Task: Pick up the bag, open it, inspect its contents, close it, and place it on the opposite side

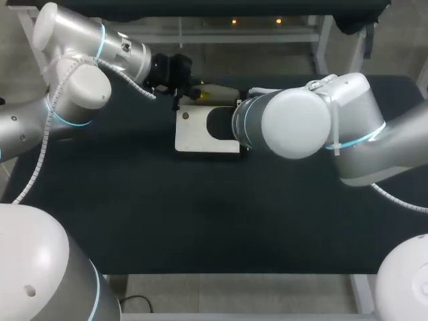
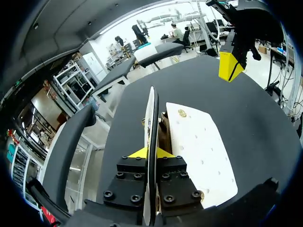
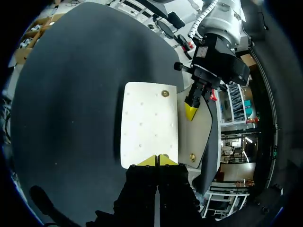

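White bag (image 1: 194, 137) lies well back from the matte black table (image 1: 200, 221) near edge — flat, dimpled, 2 brass snaps (image 3: 164, 93). Left gripper (image 2: 150, 152) pinches its upright flap; right gripper (image 3: 158, 160) hovers clenched, empty.

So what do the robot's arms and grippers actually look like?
Both arms, left arm and right arm, are thick rounded silver-grey tubes with thin light-blue rings at the joints. A white spiral-wrapped cable runs along the left one. Each ends in a black, bolted block: the left gripper and right gripper have two fingers with bright yellow tips.
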You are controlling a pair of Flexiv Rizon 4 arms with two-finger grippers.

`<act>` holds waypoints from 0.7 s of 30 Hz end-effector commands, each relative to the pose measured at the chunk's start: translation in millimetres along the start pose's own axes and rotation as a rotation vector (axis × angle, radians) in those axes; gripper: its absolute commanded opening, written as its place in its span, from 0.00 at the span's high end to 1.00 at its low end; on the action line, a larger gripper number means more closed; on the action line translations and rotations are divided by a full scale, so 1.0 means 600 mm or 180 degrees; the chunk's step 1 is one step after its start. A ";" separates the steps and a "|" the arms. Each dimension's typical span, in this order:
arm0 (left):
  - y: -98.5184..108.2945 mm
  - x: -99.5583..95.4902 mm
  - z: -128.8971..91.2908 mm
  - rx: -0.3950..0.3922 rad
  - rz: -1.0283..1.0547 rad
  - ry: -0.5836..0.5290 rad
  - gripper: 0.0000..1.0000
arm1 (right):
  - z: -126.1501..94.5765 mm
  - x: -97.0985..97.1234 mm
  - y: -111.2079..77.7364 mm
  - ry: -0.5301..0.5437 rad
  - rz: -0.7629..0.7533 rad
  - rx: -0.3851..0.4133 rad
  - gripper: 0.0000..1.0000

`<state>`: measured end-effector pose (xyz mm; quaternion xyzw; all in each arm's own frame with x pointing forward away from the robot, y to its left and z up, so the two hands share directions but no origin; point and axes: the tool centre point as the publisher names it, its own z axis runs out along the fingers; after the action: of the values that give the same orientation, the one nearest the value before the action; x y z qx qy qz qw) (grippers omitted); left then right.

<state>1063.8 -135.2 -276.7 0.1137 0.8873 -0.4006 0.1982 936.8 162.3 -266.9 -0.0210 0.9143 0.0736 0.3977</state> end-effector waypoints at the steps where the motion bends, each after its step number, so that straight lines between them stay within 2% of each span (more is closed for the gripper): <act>1: 0.007 0.011 0.006 -0.0014 0.0011 -0.0068 1.00 | 0.006 -0.002 0.001 0.0010 -0.0006 -0.0005 1.00; 14: 0.007 0.011 0.006 -0.0014 0.0011 -0.0068 1.00 | 0.006 -0.002 0.001 0.0010 -0.0006 -0.0005 1.00; 21: 0.030 -0.023 0.022 -0.0051 0.0111 -0.0253 1.00 | 0.014 0.024 0.008 -0.0111 0.0031 0.0030 1.00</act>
<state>1078.3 -128.2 -283.0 0.1095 0.8830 -0.3891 0.2385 937.1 165.1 -272.4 -0.0170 0.9138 0.0731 0.3992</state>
